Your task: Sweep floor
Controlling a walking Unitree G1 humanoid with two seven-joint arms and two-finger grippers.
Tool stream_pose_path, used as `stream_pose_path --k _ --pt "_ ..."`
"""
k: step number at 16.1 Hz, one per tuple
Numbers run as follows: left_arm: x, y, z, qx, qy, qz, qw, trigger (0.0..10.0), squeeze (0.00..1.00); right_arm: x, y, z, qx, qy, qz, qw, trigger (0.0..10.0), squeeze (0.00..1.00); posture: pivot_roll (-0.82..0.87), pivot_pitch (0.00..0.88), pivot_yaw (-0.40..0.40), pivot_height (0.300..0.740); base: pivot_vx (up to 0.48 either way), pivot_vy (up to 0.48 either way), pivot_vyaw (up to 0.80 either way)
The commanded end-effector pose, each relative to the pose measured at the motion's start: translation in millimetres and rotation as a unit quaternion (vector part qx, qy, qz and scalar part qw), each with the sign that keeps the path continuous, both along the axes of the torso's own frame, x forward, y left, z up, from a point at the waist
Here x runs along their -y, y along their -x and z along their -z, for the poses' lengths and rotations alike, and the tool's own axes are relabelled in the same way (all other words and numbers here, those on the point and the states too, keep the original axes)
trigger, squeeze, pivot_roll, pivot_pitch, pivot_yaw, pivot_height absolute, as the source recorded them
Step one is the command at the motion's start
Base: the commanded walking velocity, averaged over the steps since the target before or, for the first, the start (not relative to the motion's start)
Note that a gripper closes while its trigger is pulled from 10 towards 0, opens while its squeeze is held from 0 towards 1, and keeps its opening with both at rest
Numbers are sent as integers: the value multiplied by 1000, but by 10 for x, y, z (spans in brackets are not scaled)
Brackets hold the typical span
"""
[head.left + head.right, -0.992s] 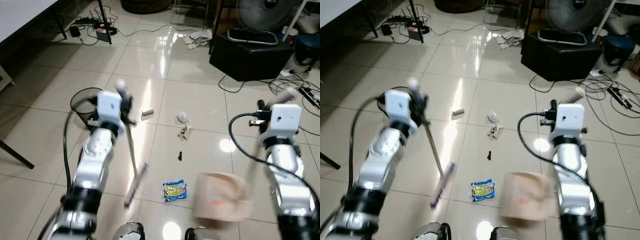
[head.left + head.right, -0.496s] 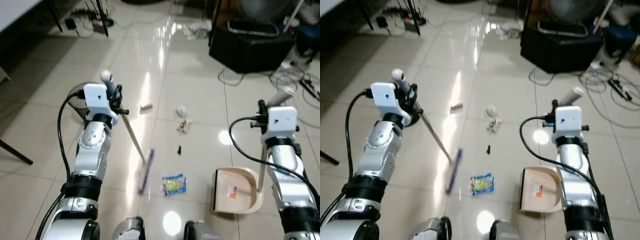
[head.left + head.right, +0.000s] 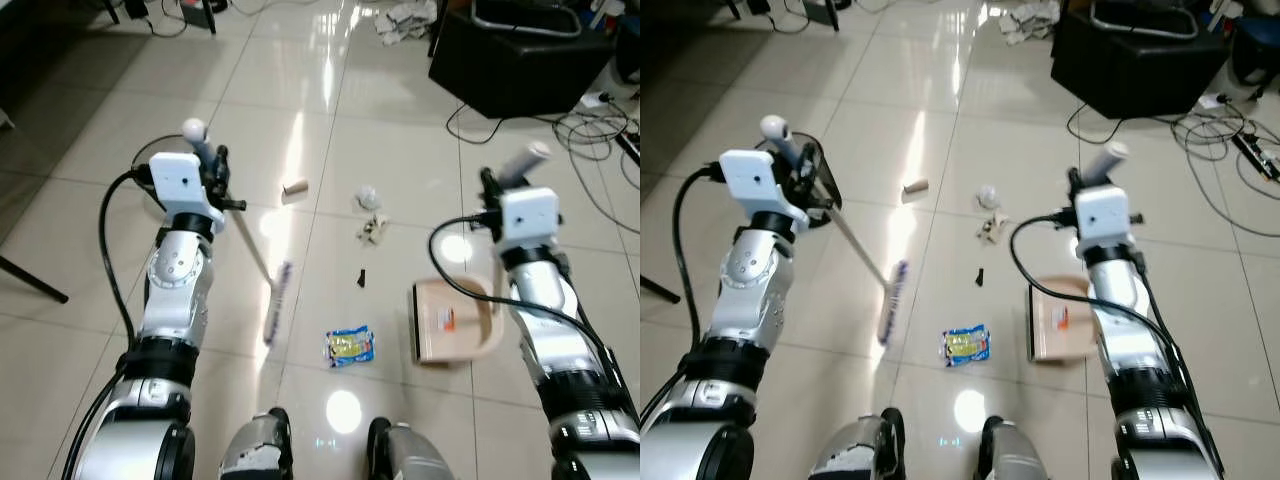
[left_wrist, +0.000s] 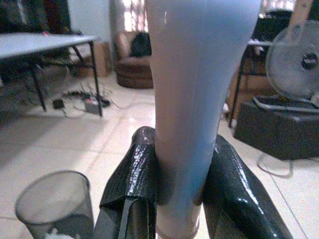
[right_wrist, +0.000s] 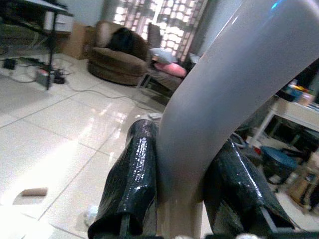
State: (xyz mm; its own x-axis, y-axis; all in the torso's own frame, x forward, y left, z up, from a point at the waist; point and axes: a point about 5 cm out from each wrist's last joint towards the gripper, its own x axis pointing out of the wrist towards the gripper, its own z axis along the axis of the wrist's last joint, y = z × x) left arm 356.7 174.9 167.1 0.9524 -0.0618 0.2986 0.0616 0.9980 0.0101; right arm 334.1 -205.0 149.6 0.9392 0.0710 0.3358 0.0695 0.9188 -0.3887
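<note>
On glossy beige tiles, the left gripper (image 4: 177,199) is clamping its 2 black fingers around the smooth broom (image 3: 275,300) handle, its bristles lying left of the blue snack wrapper (image 3: 349,347), while the right gripper (image 5: 182,199) is squeezing the beige dustpan (image 3: 450,322) handle, pan resting just right of it.

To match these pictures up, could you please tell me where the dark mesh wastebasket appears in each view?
Left eye view: dark mesh wastebasket at upper left, mostly hidden behind the left arm.
Right eye view: upper left, just beyond that arm.
Left wrist view: on the floor beside the black fingers.
Right wrist view: not in it.
Shared landmark: small cardboard tube on the tiles, also at and.
</note>
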Motion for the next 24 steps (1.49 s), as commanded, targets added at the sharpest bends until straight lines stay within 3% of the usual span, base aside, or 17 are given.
stream_pose_path --k 1,4,5,8,10,13,16,21,23,24 --pt "-33 -15 -5 2 -8 4 1000 10000 0 -33 1 75 -9 11 -8 1000 10000 0 111 303 44 740 0 0 0" --pt "-63 -61 13 -5 -21 9 1000 10000 0 -190 -55 132 -12 15 -17 1000 10000 0 119 299 58 740 0 0 0" --pt "-19 -90 20 -12 -4 24 1000 10000 0 -254 -74 161 -18 3 -26 999 10000 0 116 299 60 740 0 0 0" --pt "98 -153 0 -9 -6 50 999 10000 0 -388 -93 202 -20 -6 -43 999 10000 0 104 313 60 740 0 0 0" --pt "177 -176 89 -29 -24 63 997 10000 0 -543 -56 243 -16 -19 -62 998 10000 0 86 319 72 740 0 0 0" --pt "211 -207 156 -54 -5 49 997 10000 0 -610 -50 283 -19 -31 -65 997 10000 0 107 328 77 740 0 0 0" --pt "240 -199 225 -64 -12 42 997 10000 0 -699 -53 300 -21 -55 -63 996 10000 0 110 307 76 740 0 0 0" --pt "291 -194 333 -91 34 10 995 10000 0 -829 -18 304 -18 -90 -73 993 10000 0 102 322 78 740 0 0 0" --pt "374 -196 366 -104 82 10 991 10000 0 -888 26 347 -21 -97 -80 992 10000 0 97 305 80 740 0 0 0" --pt "449 -207 346 -104 133 22 985 10000 0 -884 41 376 -26 -97 -77 992 10000 0 99 313 78 740 0 0 0"
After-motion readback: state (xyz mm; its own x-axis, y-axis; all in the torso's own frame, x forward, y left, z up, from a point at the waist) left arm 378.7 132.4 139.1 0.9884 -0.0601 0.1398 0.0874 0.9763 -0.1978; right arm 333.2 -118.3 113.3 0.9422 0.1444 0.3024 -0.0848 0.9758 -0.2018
